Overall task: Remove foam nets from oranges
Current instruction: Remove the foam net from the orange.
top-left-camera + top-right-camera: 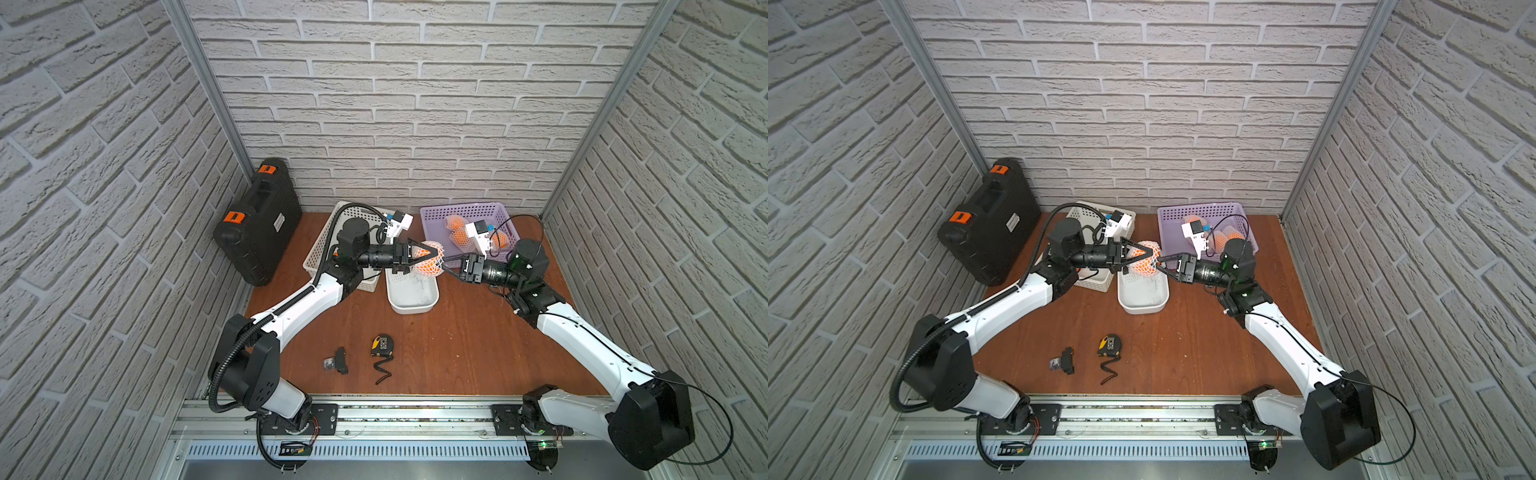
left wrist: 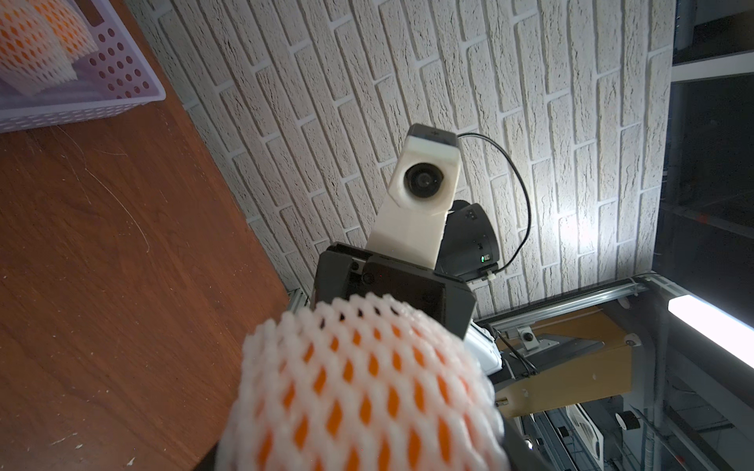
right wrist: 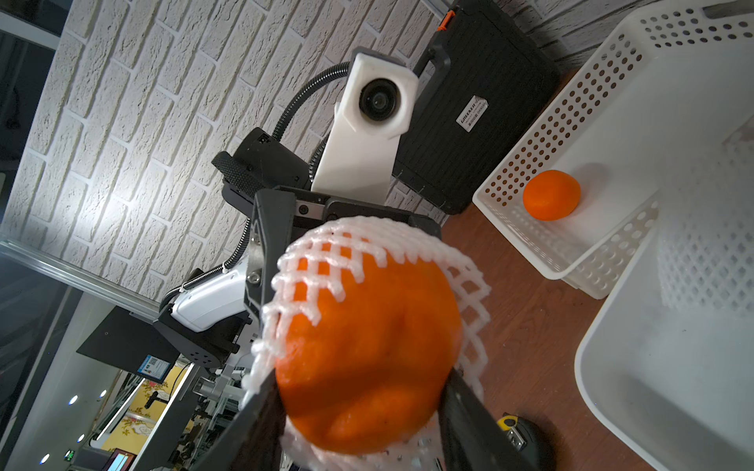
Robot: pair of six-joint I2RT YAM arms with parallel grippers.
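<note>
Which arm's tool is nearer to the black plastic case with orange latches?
Left. The left tool, gripping the net-wrapped orange, is just past the white perforated basket from the black plastic case; the right tool is farther, on that orange's other side.

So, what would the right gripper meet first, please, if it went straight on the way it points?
The orange in its foam net, held by the left gripper; the right gripper has a finger either side of it, so contact looks near.
</note>
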